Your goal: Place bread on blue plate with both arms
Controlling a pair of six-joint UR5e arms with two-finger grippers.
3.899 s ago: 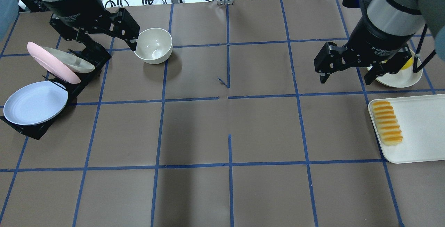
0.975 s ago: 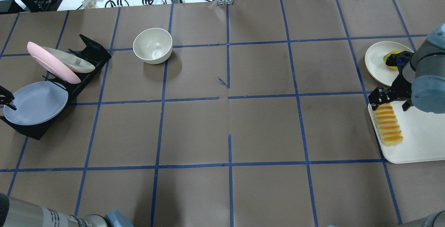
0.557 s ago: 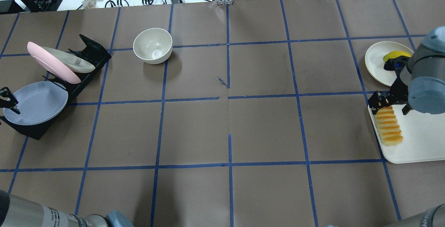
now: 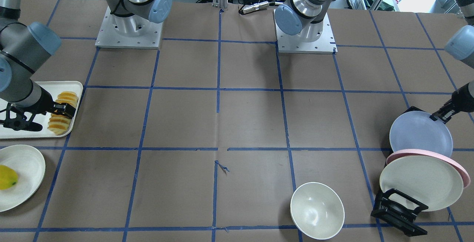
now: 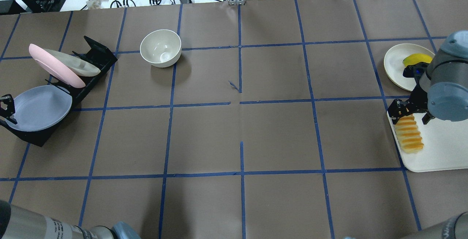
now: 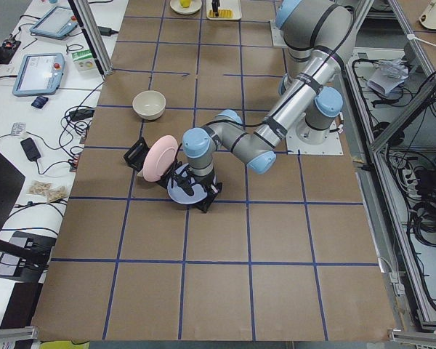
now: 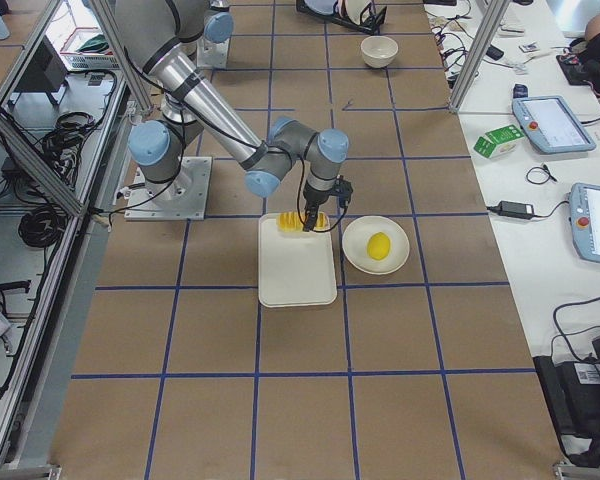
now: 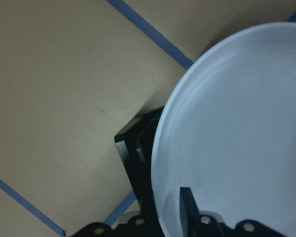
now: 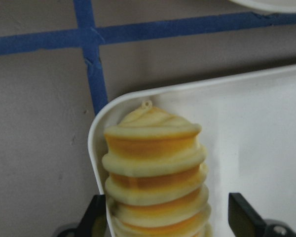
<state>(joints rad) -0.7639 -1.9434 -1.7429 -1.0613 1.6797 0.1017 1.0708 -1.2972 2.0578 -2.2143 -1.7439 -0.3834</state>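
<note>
The bread (image 5: pixel 409 136) lies along the left edge of a white tray (image 5: pixel 442 144); it also shows in the front view (image 4: pixel 61 123). My right gripper (image 5: pixel 408 115) is open and straddles the loaf's far end. In the right wrist view the bread (image 9: pixel 153 168) sits between the fingers (image 9: pixel 241 212), with a gap on one side. The blue plate (image 5: pixel 42 107) leans in the near slot of a black rack (image 5: pixel 93 54). My left gripper (image 5: pixel 7 105) is nearly closed at the plate's left rim. In the left wrist view one finger (image 8: pixel 186 207) lies over the plate's face (image 8: pixel 237 123).
A pink plate (image 5: pixel 55 68) and a cream plate (image 5: pixel 78 65) stand in the same rack behind the blue one. A cream bowl (image 5: pixel 161 47) sits at the back left. A cream plate (image 5: pixel 396 63) with a yellow lemon (image 5: pixel 415 59) lies just beyond the tray.
Both arms came down from high over the table. In the last second the left gripper closed in on the blue plate's rim, and the right gripper moved a little further over the loaf's end.
</note>
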